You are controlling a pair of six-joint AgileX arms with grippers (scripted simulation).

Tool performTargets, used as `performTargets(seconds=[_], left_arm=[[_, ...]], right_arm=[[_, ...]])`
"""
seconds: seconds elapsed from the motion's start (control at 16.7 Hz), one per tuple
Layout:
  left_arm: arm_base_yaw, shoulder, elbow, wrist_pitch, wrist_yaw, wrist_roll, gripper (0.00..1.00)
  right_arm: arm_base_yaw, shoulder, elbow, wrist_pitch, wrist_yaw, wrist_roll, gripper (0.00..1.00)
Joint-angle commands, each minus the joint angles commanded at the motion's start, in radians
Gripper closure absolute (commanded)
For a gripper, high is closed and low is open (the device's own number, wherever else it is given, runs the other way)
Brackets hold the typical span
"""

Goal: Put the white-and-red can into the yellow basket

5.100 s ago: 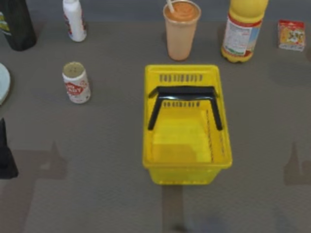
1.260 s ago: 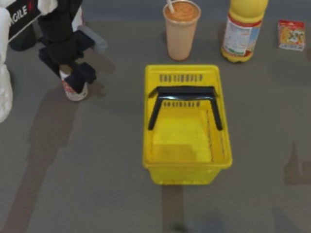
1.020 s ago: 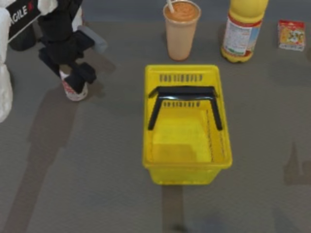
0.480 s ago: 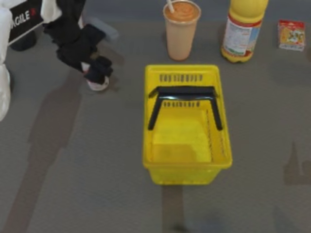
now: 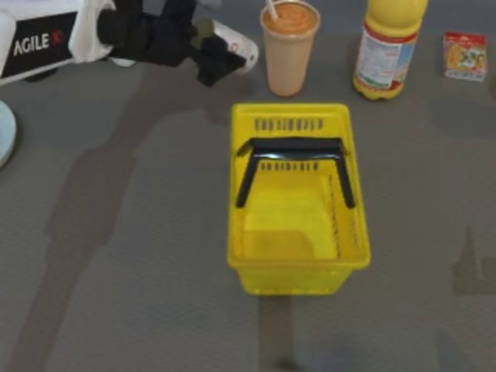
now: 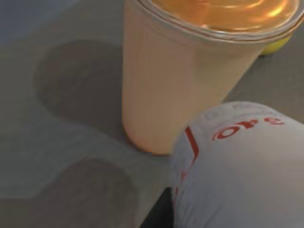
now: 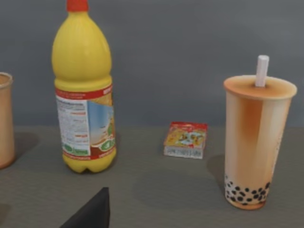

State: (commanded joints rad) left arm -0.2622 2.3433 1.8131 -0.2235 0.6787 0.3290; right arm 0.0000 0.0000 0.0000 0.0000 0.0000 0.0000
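Note:
The white-and-red can (image 5: 239, 45) hangs tilted above the table, just left of the orange drink cup (image 5: 289, 46) and beyond the far left corner of the yellow basket (image 5: 358, 232). My left gripper (image 5: 221, 54) is shut on the can, its arm reaching in from the left along the table's back. In the left wrist view the can (image 6: 242, 166) fills the near corner, close to the cup (image 6: 190, 76). The basket stands in the middle of the table with its black handle (image 5: 294, 146) folded across the far half. My right gripper is out of the top view; only a black tip (image 7: 92, 211) shows in the right wrist view.
Along the back stand the orange drink cup, a yellow bottle (image 5: 385, 46) and a small red-and-yellow box (image 5: 465, 56). A white plate (image 5: 4, 132) pokes in at the left edge. The right wrist view also shows a bubble-tea cup (image 7: 256, 142).
My left gripper has lifted the can off the table and carried it right and toward the back, from the left side to beside the orange cup. The can is now tilted.

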Motion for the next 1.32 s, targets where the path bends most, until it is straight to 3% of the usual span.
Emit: performTargets(seconds=[0.36,0.6,0.78,1.32], left_arm=[[-0.037,-0.152,-0.28,0.619,0.369,-0.17,1.0],[-0.053,-0.224,-0.422,0.861,0.539,-0.255,1.0],[-0.058,-0.248,-0.469,0.931,0.594,-0.283,1.0],[-0.045,-0.183,-0.485,1.006,0.594,-0.283,1.0]], right_arm=[[0.0,0.0,0.0,0.0,0.0,0.0,0.0],[0.0,0.0,0.0,0.0,0.0,0.0,0.0],[0.0,0.0,0.0,0.0,0.0,0.0,0.0],[0.0,0.0,0.0,0.0,0.0,0.0,0.0]])
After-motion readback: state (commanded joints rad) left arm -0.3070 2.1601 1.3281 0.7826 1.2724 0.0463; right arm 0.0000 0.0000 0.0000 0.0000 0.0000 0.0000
